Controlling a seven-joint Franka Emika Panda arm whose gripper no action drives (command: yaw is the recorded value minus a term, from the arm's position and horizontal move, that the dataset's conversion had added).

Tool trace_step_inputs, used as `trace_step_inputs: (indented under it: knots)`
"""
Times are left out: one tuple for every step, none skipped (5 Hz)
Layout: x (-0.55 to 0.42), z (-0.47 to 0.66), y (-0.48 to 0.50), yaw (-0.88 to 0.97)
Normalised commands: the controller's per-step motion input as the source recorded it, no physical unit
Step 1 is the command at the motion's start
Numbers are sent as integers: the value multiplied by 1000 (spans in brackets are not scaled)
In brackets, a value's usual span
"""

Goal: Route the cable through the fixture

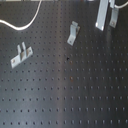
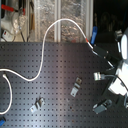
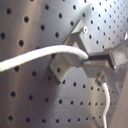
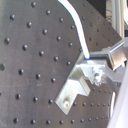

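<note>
The gripper [image 4: 95,62] is clamped partway along the white cable [image 2: 47,37], right beside a metal bracket [image 4: 75,87] on the board [image 1: 75,95].

A: Where do the two exterior views look from?
B: The first exterior view sits low and close over the perforated black counter [image 1: 65,95], facing its far edge. The second exterior view looks steeply down from farther back, taking in shelving beyond.
A: What do they share?
B: The counter, white cable [image 1: 22,24] and brackets.
A: And the wrist views?
B: Both sit very near one bracket [image 3: 67,60] and the gripped part of the cable.
</note>
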Motion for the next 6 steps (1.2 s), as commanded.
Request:
trace_step_inputs:
  knots:
    - [81, 356, 132, 288]
    - [2, 309, 5, 468]
    - [-47, 286, 47, 789]
    - [-58, 285, 68, 834]
    - [-206, 274, 134, 597]
    - [-214, 252, 130, 557]
